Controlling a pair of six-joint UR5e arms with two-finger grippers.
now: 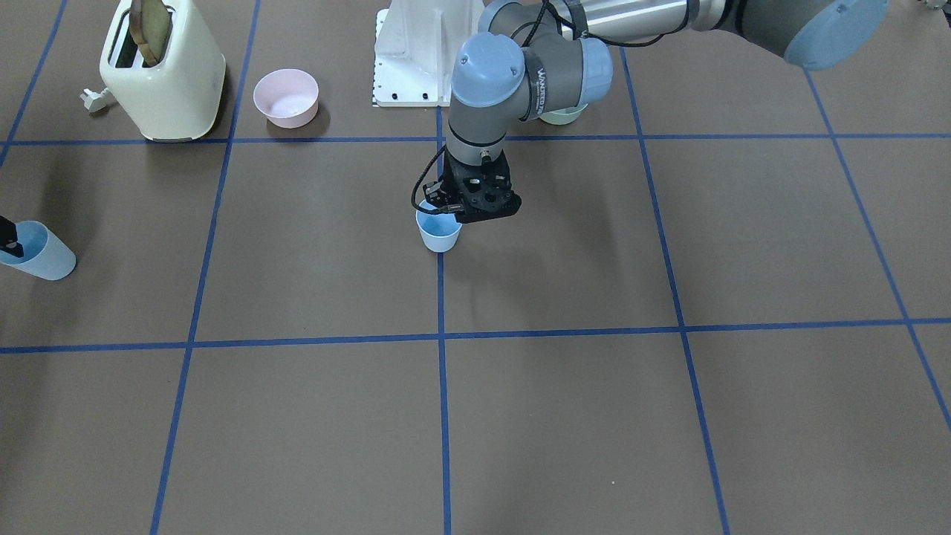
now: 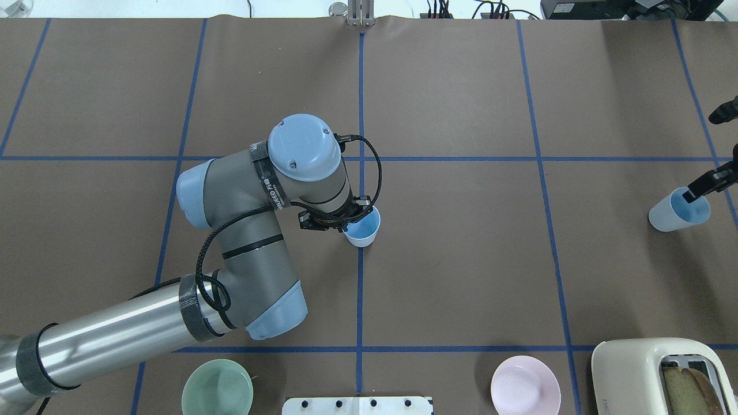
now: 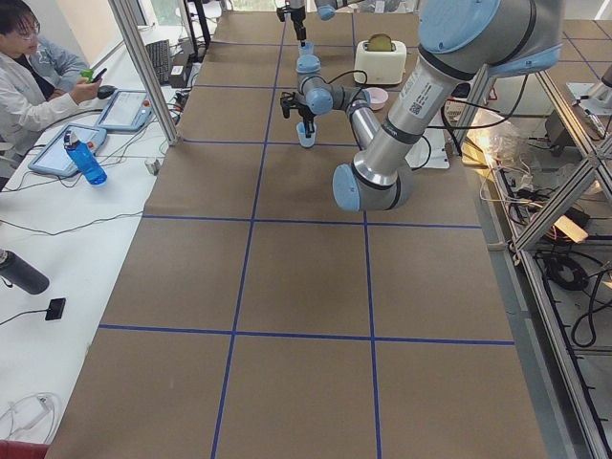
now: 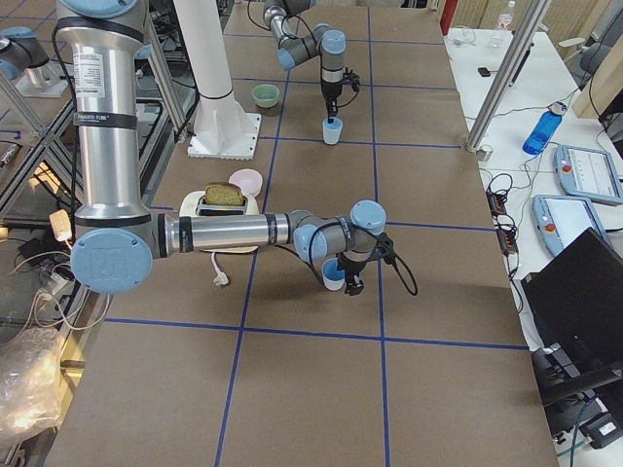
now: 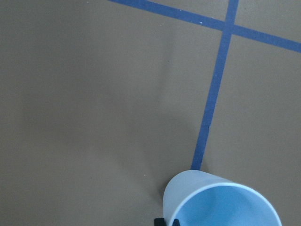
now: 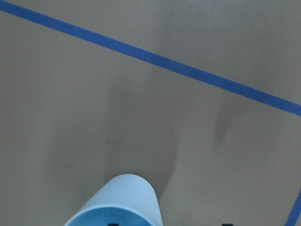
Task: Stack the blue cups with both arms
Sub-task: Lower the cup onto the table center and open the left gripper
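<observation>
Your left hand [image 2: 349, 222] sits at the rim of the upright centre cup [image 2: 364, 230], which stands on a blue tape line [image 2: 360, 288]. It is pinching the rim. The brown desk [image 2: 461, 259] carries a taped grid. At the right edge, your right hand [image 2: 697, 187] is open at the tilted cup's rim. Both cups are pale blue, brighter inside.

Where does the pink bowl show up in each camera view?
Front-facing: pink bowl, upper left.
Overhead: pink bowl, bottom edge, right.
Exterior left: pink bowl, top centre.
Exterior right: pink bowl, upper left.
Left wrist: not in it.
Right wrist: not in it.
Landmark: cream toaster beside it.
</observation>
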